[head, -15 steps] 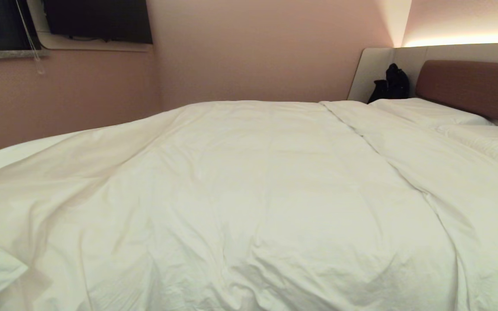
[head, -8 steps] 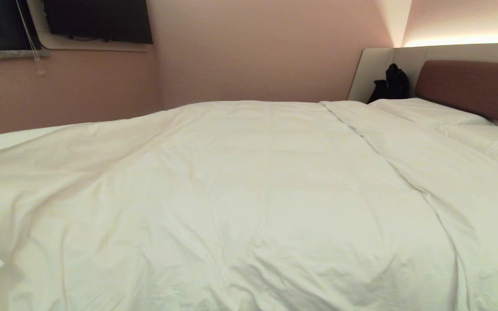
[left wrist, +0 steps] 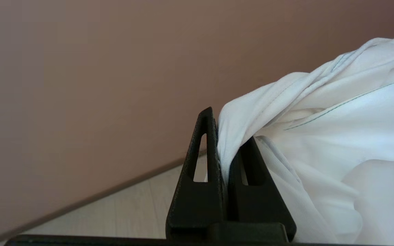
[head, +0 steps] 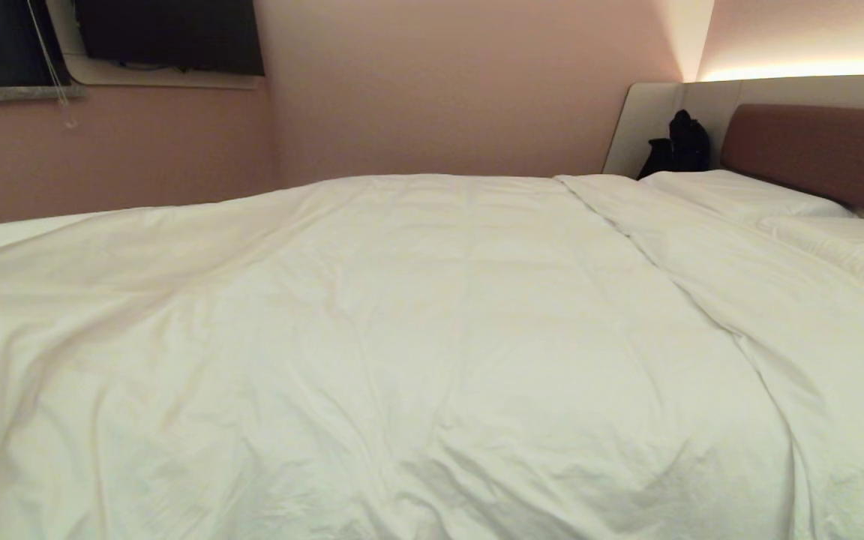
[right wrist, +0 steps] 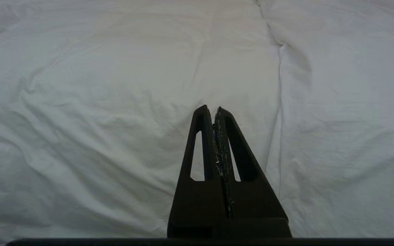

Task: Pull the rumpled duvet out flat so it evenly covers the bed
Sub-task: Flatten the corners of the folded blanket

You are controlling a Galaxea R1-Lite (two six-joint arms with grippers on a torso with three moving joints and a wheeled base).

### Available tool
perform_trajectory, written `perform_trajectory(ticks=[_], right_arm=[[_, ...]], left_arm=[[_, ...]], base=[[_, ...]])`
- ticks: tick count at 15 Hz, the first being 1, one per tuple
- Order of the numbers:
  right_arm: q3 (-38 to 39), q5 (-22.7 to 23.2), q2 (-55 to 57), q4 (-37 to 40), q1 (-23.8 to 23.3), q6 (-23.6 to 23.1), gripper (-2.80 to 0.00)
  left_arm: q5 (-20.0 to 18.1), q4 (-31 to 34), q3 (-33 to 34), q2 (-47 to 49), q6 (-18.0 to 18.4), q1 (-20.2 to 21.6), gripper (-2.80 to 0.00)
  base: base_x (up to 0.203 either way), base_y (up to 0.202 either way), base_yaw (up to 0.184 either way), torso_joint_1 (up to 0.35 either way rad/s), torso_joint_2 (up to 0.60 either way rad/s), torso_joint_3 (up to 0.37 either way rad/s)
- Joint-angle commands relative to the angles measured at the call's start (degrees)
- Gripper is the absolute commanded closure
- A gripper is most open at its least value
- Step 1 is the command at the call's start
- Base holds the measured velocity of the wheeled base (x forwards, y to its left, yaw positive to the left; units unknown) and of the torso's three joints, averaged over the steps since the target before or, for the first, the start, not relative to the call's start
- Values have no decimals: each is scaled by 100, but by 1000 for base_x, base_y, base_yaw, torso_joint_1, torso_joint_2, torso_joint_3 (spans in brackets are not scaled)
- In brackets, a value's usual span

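1. The left hand point(left wrist: 226, 136) was clenched on a bunched edge of the duvet point(left wrist: 337, 130); the cloth was pinched between its two black fingers point(left wrist: 197, 191) and spilled away to one side of them.
2. Beyond that hand stood a pinkish wall point(left wrist: 97, 68), with a strip of pale floor point(left wrist: 115, 212) beneath it.
3. The right hand point(right wrist: 214, 111) was pressed shut on nothing, hanging above the duvet with white cloth all round its tips.
4. In the head view neither hand showed; the duvet point(head: 417, 337) lay spread over most of the bed point(head: 814, 146), softly wrinkled, with a long fold running roughly alongside the headboard.
5. The pillows point(head: 739, 191) lay at the headboard end, just past the duvet's edge.
6. A black bag point(head: 679, 146) sat in the corner beside the headboard.
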Motion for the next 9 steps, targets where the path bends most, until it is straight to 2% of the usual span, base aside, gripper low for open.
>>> perform_trajectory(ticks=[1, 4, 5, 9], right_arm=[[0, 3, 6, -2, 2, -1, 0], [0, 3, 6, -2, 2, -1, 0], [0, 3, 6, -2, 2, -1, 0], [0, 3, 6, -2, 5, -1, 0]], left_arm=[[16, -344, 83, 189, 166, 61, 0], [12, -362, 123, 254, 193, 62, 0], [12, -362, 152, 254, 193, 62, -280], [-53, -362, 454, 272, 281, 40, -280]], base=[[0, 0, 0, 0, 0, 0], [0, 0, 0, 0, 0, 0], [0, 0, 0, 0, 0, 0], [0, 0, 0, 0, 0, 0]])
